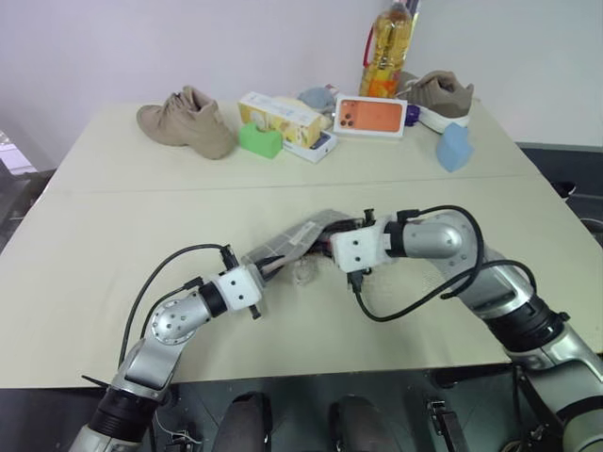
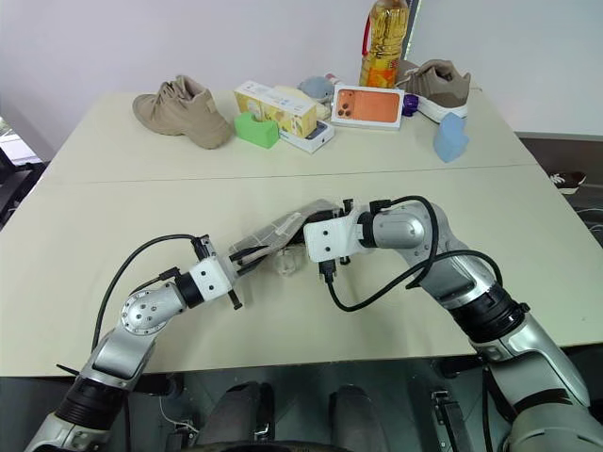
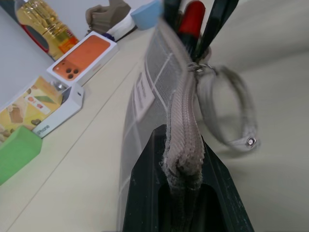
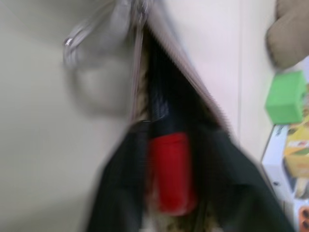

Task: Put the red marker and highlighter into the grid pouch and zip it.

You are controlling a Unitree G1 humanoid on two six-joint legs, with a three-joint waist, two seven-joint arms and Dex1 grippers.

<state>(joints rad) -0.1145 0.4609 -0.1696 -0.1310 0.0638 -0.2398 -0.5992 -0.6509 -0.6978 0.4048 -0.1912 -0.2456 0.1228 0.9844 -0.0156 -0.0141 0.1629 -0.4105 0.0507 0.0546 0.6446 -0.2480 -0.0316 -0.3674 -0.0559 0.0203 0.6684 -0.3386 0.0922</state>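
The grey grid pouch (image 1: 303,235) hangs lifted off the middle of the table between my two grippers. My left gripper (image 3: 181,193) is shut on the pouch's zipper end and holds it edge-up. The pale ring zip pull (image 3: 227,111) dangles beside the zipper. My right gripper (image 4: 169,193) is at the pouch's open mouth. The red marker (image 4: 169,169) stands between its spread fingers with its black end inside the mouth, and the jaws look open around it. The red marker (image 3: 191,19) also shows at the pouch's far end in the left wrist view. The highlighter is hidden.
Along the table's far edge sit a tan shoe (image 1: 188,122), a green block (image 1: 259,141), small boxes (image 1: 283,115), an orange phone box (image 1: 370,116), an oil bottle (image 1: 388,47), a blue object (image 1: 454,149) and a second shoe (image 1: 441,94).
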